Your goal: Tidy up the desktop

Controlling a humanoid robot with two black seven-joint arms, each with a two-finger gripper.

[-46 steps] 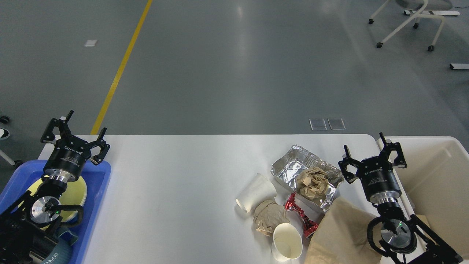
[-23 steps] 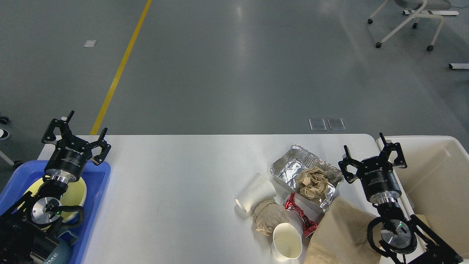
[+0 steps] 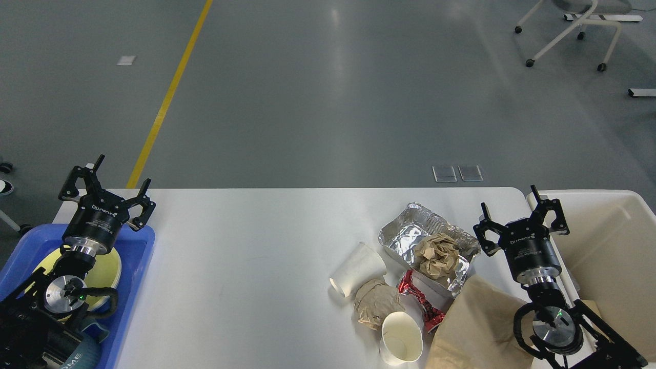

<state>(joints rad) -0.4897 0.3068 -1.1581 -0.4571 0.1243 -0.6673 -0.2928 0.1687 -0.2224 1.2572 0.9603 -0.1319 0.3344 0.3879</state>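
Note:
The white desktop fills the lower part of the head view. Litter lies on its right half: a crumpled foil tray holding a brown paper wad, a tipped white paper cup, a second paper cup, a crumpled brown wrapper, a red wrapper and a brown paper bag. My left gripper stands open above the far left corner, holding nothing. My right gripper stands open just right of the foil tray, also holding nothing.
A blue plastic tray with a yellow plate sits at the left edge under my left arm. A cream plastic bin stands beside the desktop's right end. Grey floor with a yellow line lies beyond the far edge.

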